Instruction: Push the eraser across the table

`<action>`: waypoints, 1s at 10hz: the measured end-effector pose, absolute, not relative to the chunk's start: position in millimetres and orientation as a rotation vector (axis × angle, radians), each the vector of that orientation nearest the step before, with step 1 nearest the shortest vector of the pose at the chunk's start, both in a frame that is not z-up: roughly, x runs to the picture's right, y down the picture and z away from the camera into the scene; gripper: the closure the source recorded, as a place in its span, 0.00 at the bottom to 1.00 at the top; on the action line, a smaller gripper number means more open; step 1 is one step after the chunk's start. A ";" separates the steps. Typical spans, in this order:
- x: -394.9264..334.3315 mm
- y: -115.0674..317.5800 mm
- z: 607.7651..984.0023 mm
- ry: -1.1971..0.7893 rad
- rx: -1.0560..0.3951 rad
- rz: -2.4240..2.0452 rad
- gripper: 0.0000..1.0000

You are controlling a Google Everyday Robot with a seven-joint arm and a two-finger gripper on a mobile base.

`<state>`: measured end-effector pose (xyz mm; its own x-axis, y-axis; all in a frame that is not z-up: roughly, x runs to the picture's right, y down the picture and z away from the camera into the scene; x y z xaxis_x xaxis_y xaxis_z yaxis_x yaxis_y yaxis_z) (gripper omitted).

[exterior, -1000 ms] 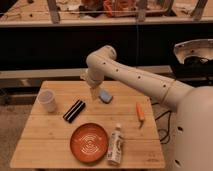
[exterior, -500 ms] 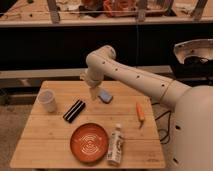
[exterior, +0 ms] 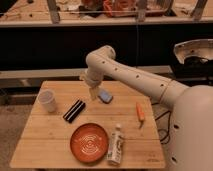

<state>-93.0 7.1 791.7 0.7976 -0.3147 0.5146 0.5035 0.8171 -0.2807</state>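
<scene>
Eraser [exterior: 74, 110]: we see it lying flat on the left half of the table [exterior: 46, 144], turned on a diagonal, with nothing touching it.
Why it lies well: resting on its broad face, it should slide rather than tip, in our judgement, and its long side offers a wide face to push.
Gripper [exterior: 93, 93]: it hangs pointing down, well above the planks, just beyond the eraser's upper right end and apart from it. We cannot tell whether it is open or closed.
Why it is held there: we take this raised, slightly tilted pose above the block's level as a set-up for a sideways shove, since pushing needs contact from the side and no grasp.
Blue-grey pad [exterior: 104, 96]: just right of the gripper, on the side away from the eraser, so a sweep leftward should leave it alone.
Cup [exterior: 47, 101]: upright, near the eraser's left. We would watch it, as a push straight left could knock it.
Orange plate [exterior: 89, 143]: toward the front edge, below the eraser and apart from it. It limits a push toward the front.
Bottle [exterior: 115, 145]: lying beside the plate's right rim.
Orange stick [exterior: 140, 112]: well apart, on the right side.
Arm [exterior: 135, 77]: reaching in from the right, bent at the elbow over the back of the table.
Step in hand: approach not yet finished, push not yet begun, by our reading.
</scene>
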 end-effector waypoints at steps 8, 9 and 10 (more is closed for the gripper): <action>-93.6 12.7 795.6 -0.481 -0.438 -0.458 0.20; -93.6 12.8 795.9 -0.482 -0.439 -0.458 0.20; -93.8 13.3 796.2 -0.482 -0.439 -0.458 0.20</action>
<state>-93.8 13.3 796.2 0.7902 -0.3107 0.5283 0.5116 0.8089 -0.2896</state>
